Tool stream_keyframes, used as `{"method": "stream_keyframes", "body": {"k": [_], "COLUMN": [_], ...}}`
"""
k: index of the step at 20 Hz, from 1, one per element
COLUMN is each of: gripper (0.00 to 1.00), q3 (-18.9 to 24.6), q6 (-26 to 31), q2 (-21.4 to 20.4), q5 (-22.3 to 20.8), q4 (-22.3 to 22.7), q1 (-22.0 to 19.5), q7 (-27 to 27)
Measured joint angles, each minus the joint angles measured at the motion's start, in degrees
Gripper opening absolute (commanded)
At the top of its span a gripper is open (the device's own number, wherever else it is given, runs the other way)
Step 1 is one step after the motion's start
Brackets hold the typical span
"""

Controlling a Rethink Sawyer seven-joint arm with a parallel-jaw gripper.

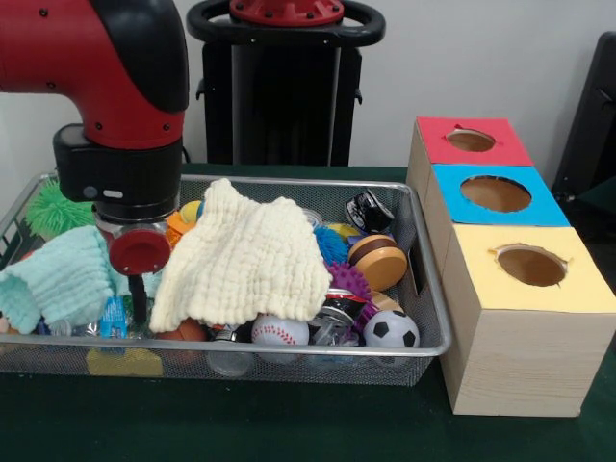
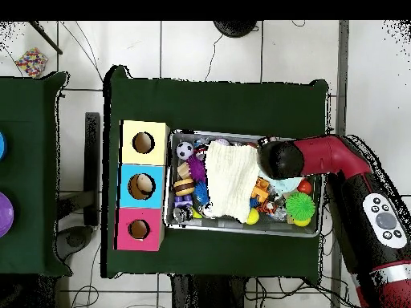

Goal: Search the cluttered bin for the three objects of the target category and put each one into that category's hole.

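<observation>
A wire mesh bin holds a jumble of toys. A pale yellow cloth lies over the middle, also seen from overhead. A mint cloth lies at the left. A baseball, a soccer ball, a purple spiky ball and a brown and yellow disc show at the front right. My gripper reaches down into the bin between the two cloths. The arm's wrist hides it from above. Its state does not show.
Three wooden boxes stand in a row beside the bin, each with a round hole: red, blue and yellow. A green spiky ball sits in the bin's far left corner. A dark green cloth covers the table.
</observation>
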Motion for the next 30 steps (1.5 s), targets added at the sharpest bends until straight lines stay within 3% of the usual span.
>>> {"method": "stream_keyframes", "body": {"k": [8,30], "gripper": [1.0,1.0], "q3": [-1.59,-4.26], "q6": [0.09,4.28], "q2": [2.33,4.74], "q5": [-3.37,-2.87], "q4": [-3.41,-8.16], "q1": [2.14,5.0], "q7": [0.0,0.0]}}
